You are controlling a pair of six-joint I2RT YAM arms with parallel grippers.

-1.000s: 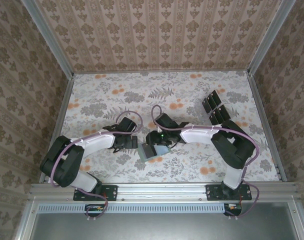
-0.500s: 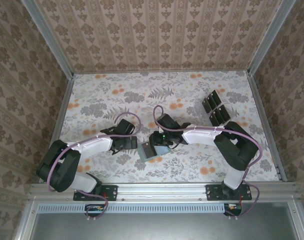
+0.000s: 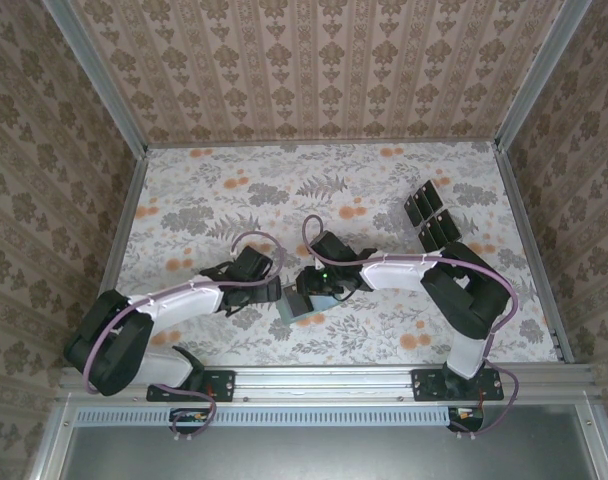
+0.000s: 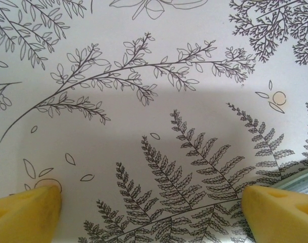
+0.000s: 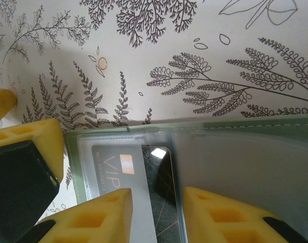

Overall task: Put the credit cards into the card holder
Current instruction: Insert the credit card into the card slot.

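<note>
Overhead the right claw (image 3: 310,290) hides much of the card holder (image 3: 295,313); its wrist view shows a black card (image 5: 162,202) between its fingers (image 5: 103,215), grip uncertain. Left claw (image 4: 154,212) gapes wide beside the card holder.

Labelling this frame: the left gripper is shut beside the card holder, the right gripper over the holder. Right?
No: the left gripper is open, its yellow fingers wide apart with nothing between them, as the left wrist view shows. It is beside the card holder, with the right gripper over it.

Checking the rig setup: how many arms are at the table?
2. The left arm extends from the near-left base toward the holder; the right arm extends from the near-right base to it.
</note>
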